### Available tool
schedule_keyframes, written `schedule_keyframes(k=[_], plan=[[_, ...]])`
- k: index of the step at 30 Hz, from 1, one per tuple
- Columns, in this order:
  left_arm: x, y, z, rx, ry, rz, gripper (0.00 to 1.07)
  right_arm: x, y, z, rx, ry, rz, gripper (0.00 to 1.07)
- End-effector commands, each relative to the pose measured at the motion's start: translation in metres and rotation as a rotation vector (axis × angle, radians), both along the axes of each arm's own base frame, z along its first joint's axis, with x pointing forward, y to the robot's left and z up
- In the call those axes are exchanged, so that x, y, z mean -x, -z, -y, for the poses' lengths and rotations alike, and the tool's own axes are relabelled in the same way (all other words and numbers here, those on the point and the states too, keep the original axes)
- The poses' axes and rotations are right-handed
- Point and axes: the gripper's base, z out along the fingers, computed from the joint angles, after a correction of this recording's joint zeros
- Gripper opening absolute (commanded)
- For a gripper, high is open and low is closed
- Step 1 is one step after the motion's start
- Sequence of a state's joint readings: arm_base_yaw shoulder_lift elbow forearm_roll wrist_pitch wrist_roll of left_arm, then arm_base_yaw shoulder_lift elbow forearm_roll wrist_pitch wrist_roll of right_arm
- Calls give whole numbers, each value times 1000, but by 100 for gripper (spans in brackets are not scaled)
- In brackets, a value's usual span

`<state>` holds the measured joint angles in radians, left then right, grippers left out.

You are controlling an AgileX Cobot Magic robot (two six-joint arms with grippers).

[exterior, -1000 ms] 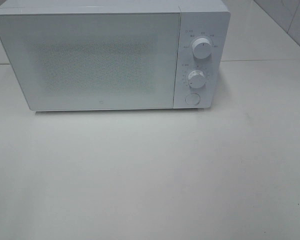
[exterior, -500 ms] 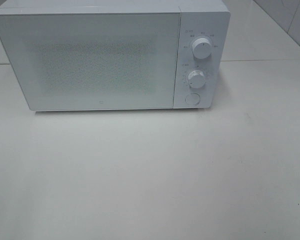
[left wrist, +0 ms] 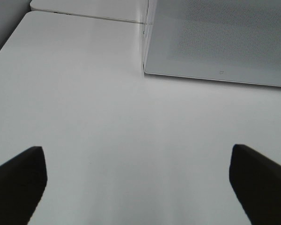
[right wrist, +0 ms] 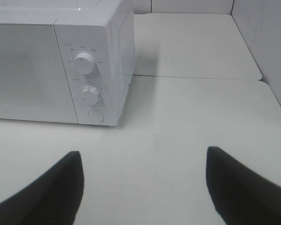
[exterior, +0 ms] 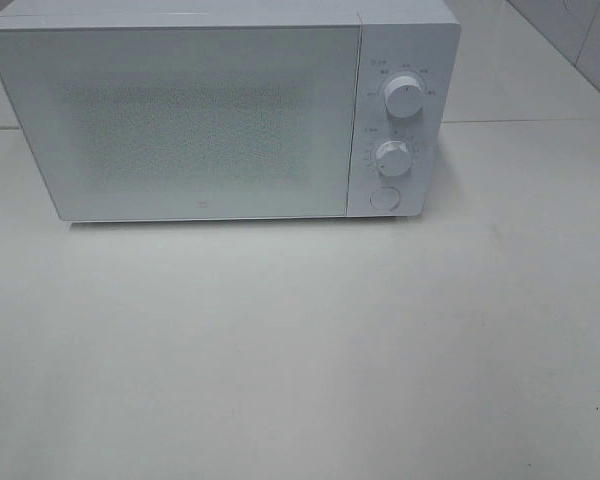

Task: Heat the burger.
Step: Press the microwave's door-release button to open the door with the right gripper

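Change against the earlier frames: none noted; the microwave (exterior: 220,110) is kept in the same place on the table (exterior: 300,350), with its door (exterior: 180,120) shut.

Left tool (left wrist: 136,150): spread wide, nothing held, largely cut off by the frame edge.

Door: frosted, interior hidden. The burger is seen in no view, and its place cannot be told.

Dial markings: too small to be read.

Right tool (right wrist: 143,152): partly open, nothing held, likewise cut off.

Count: one microwave, one upper knob (exterior: 404,97), one lower knob (exterior: 392,157), one round button (exterior: 383,197), two tools.
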<state>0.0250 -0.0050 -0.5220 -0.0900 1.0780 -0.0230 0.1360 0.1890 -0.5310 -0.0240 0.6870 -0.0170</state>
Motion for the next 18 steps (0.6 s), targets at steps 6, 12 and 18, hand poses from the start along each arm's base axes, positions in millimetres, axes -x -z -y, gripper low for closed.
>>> schedule_keyframes(k=[6, 12, 18], plan=[[0, 0, 0, 4, 1, 11, 98, -33, -7, -4, -8, 4, 5, 70], [0, 0, 0, 4, 1, 11, 98, -58, -3, -8, -3, 2, -46, 70], [0, 0, 0, 4, 1, 11, 98, -78, 4, -11, -6, 4, -110, 70]])
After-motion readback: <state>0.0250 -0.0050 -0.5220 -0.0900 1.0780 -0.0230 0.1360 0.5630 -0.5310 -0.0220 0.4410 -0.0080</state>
